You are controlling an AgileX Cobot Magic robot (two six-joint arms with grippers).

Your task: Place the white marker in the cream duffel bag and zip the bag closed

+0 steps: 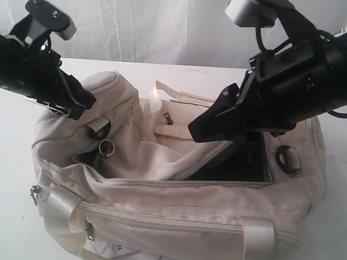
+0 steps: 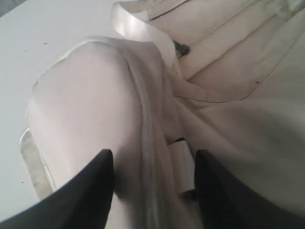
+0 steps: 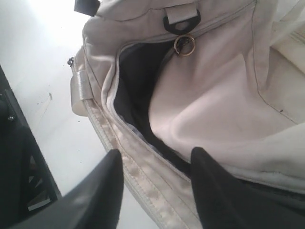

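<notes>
A cream duffel bag (image 1: 174, 210) lies lengthwise on a white desk (image 1: 1, 213) with its top unzipped. From the outside camera, the loose top flap (image 1: 160, 156) sags into the opening. Black lining (image 1: 245, 168) shows toward the right end, and a small brass ring (image 1: 106, 148) hangs near the left end. The left fingers (image 1: 79, 103) hang over the bag's left end. The right fingers (image 1: 203, 130) point down at the open mouth, right of centre. This side-on angle does not show how far either pair is spread. The left wrist camera does: its two dark fingers stand wide apart and grip nothing. They sit astride a rounded hump of the bag's end, with a zip seam (image 2: 143, 119) running between them, and a pale webbing handle (image 2: 136, 26) lies beyond. Whether they touch the fabric cannot be told. The right wrist camera shows its fingers parted and empty above the front edge of the opening. This view looks down into the dark inside of the bag, and it brings the brass ring and a black plastic strap loop (image 3: 181, 18) up close. The white marker cannot be seen in any view.
</notes>
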